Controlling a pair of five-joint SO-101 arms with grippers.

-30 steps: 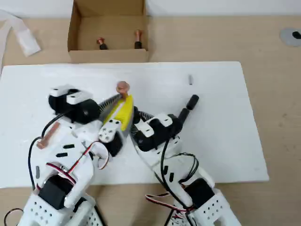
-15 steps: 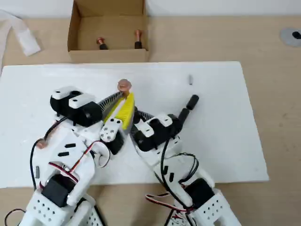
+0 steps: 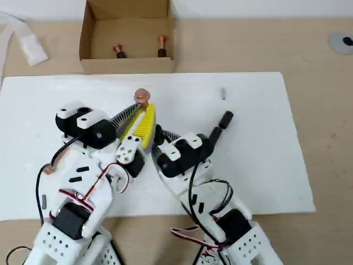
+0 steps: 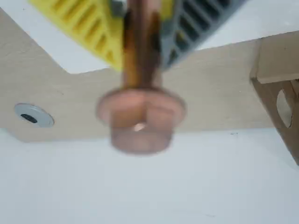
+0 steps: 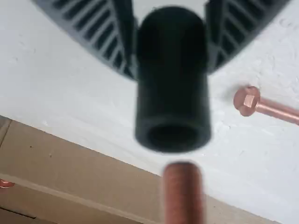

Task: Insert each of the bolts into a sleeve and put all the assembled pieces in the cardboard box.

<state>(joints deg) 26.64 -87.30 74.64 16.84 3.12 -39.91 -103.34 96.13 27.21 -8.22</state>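
My left gripper point(image 3: 141, 109), one finger yellow and one grey, is shut on a copper bolt point(image 3: 142, 97) whose flanged head points toward the cardboard box point(image 3: 127, 65). In the left wrist view the bolt point(image 4: 140, 116) sticks out beyond the left gripper point(image 4: 140, 60). My right gripper point(image 5: 170, 70) is shut on a black sleeve point(image 5: 172, 93), its open end facing a copper shaft point(image 5: 183, 191) just below it, not inside. In the high view the right gripper point(image 3: 159, 134) sits beside the yellow finger. Two assembled pieces point(image 3: 118, 51) point(image 3: 161, 46) stand in the box.
A loose bolt point(image 5: 247, 100) lies on the white mat, mostly hidden under the left arm in the high view point(image 3: 48, 170). Another black sleeve point(image 3: 226, 117) lies right of the right arm. A small grey pin point(image 3: 223, 93) rests farther back. White paper point(image 3: 27, 44) lies at the far left.
The left gripper has carried its bolt slightly farther from the arm bases and to the left. The left arm now covers more of the loose bolt. The right arm is unchanged.
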